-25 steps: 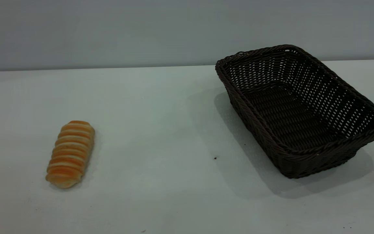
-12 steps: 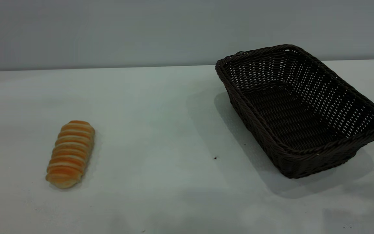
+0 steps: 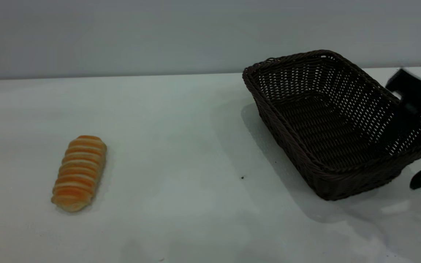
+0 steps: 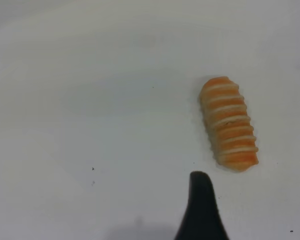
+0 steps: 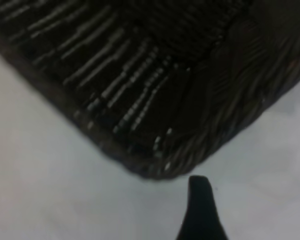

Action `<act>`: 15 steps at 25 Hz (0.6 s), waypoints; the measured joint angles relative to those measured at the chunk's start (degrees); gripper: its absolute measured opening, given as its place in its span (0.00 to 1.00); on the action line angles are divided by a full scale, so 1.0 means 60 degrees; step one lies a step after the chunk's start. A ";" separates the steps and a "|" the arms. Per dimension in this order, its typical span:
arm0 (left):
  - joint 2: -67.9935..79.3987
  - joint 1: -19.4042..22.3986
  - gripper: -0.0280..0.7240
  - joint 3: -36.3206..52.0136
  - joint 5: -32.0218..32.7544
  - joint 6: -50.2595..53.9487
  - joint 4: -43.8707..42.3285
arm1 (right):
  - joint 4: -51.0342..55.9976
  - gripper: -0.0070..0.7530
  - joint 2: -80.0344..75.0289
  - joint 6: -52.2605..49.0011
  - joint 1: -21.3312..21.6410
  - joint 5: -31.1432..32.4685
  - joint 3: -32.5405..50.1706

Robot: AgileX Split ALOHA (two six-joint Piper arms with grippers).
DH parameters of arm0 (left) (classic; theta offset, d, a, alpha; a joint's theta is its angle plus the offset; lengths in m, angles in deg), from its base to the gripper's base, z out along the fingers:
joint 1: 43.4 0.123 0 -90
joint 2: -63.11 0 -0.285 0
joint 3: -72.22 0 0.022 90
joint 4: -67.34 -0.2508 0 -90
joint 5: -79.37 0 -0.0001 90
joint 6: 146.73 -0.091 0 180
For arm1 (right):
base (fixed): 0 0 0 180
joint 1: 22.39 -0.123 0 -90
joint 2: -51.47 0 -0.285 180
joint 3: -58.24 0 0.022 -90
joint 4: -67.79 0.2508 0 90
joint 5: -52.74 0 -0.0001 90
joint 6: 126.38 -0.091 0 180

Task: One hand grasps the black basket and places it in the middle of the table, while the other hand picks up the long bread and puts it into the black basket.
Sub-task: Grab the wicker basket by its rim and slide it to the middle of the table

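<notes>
Two claws are at work: the right claw (image 3: 413,120) straddles the basket's (image 3: 327,120) right-hand corner, spread wide, one finger above the rim and one low outside. The left claw (image 4: 202,210) hovers near the bread (image 3: 79,172); I cannot tell its spread. Bread lies bench (image 3: 181,146) left, basket right.

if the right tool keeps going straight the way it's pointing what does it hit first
Most likely the black basket: the right tool points at its braided corner rim, close ahead with bare table between. Depth is hard to judge.

Perhaps lab: bare white table (image 3: 181,120)
</notes>
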 joint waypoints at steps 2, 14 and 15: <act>0.0000 0.0000 0.82 0.0000 -0.0012 0.0000 0.0000 | 0.0576 0.77 -0.0303 0.0242 0.0000 -0.0329 -0.0008; 0.0000 0.0000 0.82 0.0000 -0.0212 0.0000 0.0010 | 0.4367 0.74 -0.2014 0.1549 0.0000 -0.1734 -0.0379; 0.0000 0.0000 0.82 0.0000 -0.0247 0.0000 0.0010 | 0.4562 0.72 -0.2262 0.1647 0.0000 -0.1759 -0.0540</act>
